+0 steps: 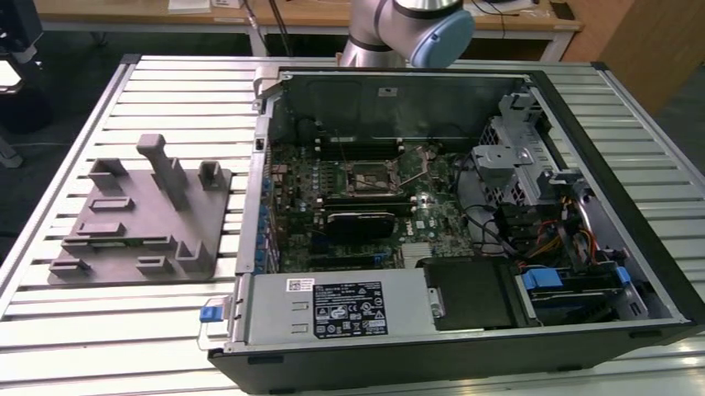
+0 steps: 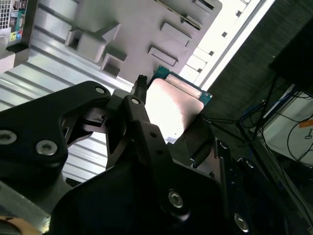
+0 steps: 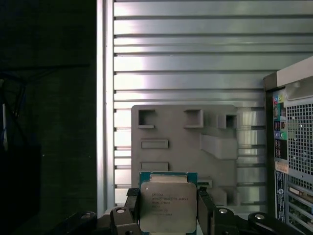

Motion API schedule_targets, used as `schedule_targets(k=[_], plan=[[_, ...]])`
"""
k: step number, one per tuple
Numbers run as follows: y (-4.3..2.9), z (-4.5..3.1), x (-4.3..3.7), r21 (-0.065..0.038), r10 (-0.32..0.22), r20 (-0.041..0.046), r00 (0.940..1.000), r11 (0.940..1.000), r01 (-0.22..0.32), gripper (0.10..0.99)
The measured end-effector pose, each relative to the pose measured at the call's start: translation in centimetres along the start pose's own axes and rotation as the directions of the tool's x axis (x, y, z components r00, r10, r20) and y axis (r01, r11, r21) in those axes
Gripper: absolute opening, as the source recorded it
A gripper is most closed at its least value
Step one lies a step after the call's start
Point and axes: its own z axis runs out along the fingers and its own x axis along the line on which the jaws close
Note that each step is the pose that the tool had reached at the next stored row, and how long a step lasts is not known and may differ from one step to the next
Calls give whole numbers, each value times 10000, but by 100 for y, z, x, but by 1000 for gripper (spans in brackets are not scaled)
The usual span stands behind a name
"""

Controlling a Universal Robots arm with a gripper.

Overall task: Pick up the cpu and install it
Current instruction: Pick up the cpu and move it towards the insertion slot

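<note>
Clearly, my tool (image 3: 168, 218) is clamped on the cpu (image 3: 168, 204) by two opposite edges, holding it clear of the grey fixture (image 3: 183, 147) that lies near the edge of the tabletop (image 3: 195, 49), beside the open computer case (image 1: 441, 330). I judge the carry wants a level chip and a light, steady squeeze, so its corners meet the socket (image 1: 369, 176) squarely.

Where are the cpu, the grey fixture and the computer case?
cpu (image 3: 168, 205): first wrist view, on its silver metal top.
grey fixture (image 3: 171, 132): first wrist view, on its bare flat base.
computer case (image 1: 496, 355): exterior view, on its black outer wall.
</note>
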Motion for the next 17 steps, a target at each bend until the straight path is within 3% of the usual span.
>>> schedule_targets(k=[17], plan=[[10,0,-306,0,0,0,10000,10000,0,553]])
